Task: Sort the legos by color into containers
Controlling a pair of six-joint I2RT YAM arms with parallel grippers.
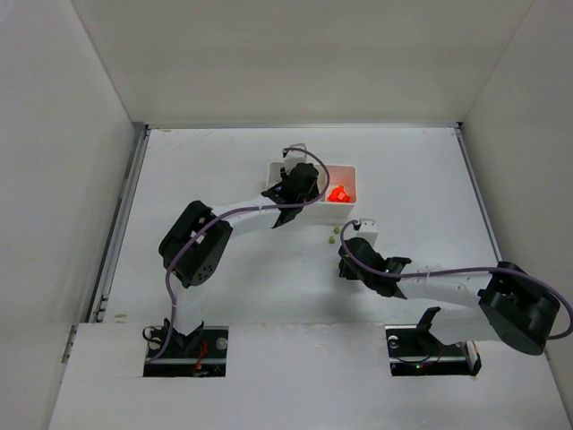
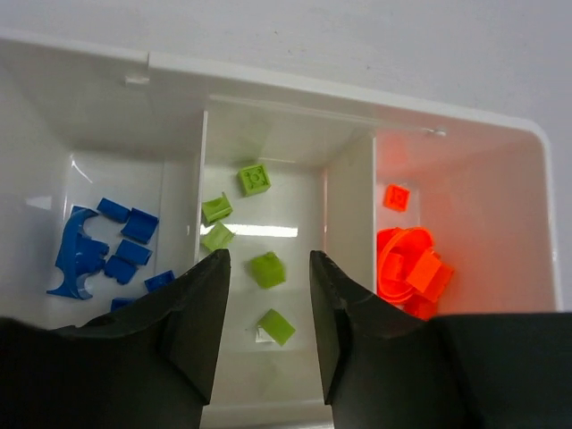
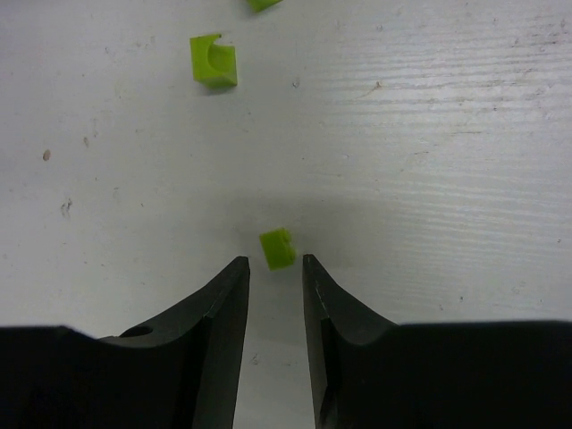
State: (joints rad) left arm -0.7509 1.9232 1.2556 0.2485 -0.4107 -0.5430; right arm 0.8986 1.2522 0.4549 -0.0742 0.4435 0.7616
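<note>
The white table (image 1: 233,287) looks smooth and hard, so the biggest risk I see is a brick squirting out sideways and skating across it, out of easy reach. At the far side sits the tray (image 2: 357,94), which looks thin-walled and light. The left gripper (image 2: 268,257) hangs right over its middle compartment (image 2: 277,134), jaws parted and nothing between them. If that arm dips or swings out carelessly, it could clip a divider and shove the whole tray. The blue legos (image 2: 125,246) lie in the compartment on one side, the orange legos (image 2: 416,268) on the other and the green legos (image 2: 266,268) on the middle floor, so a knock would undo a good deal of sorting. Nearer the arm bases, the right gripper (image 3: 275,260) is low over the table, jaws spread and gripping nothing. One loose green brick (image 3: 278,248) lies just ahead of its fingertips, not yet between them. It sits slightly askew, so closing from here could catch only a corner and flick it away, perhaps toward the second loose brick (image 3: 214,61) further off, or simply close on air.
</note>
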